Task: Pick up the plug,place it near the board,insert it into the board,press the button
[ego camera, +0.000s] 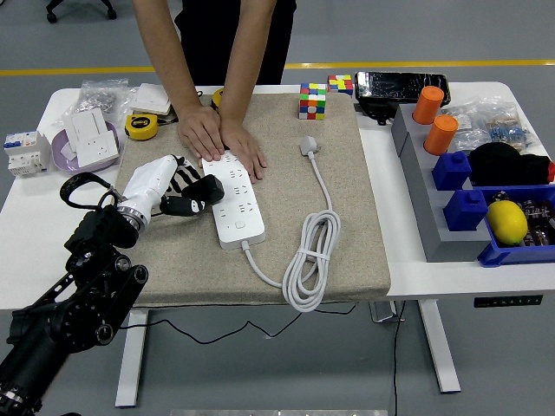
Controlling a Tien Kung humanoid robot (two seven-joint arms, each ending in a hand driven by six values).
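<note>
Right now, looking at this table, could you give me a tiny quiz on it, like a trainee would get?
1. True or false: the robot's left hand holds the black plug at the left edge of the white power strip.
2. What holds the power strip's far end down?
A. a Rubik's cube
B. a person's hands
C. a tape measure
3. Fill in: the strip's white cable lies coiled on the beige ____.

Key: 1 true; 2 B; 3 mat.
</note>
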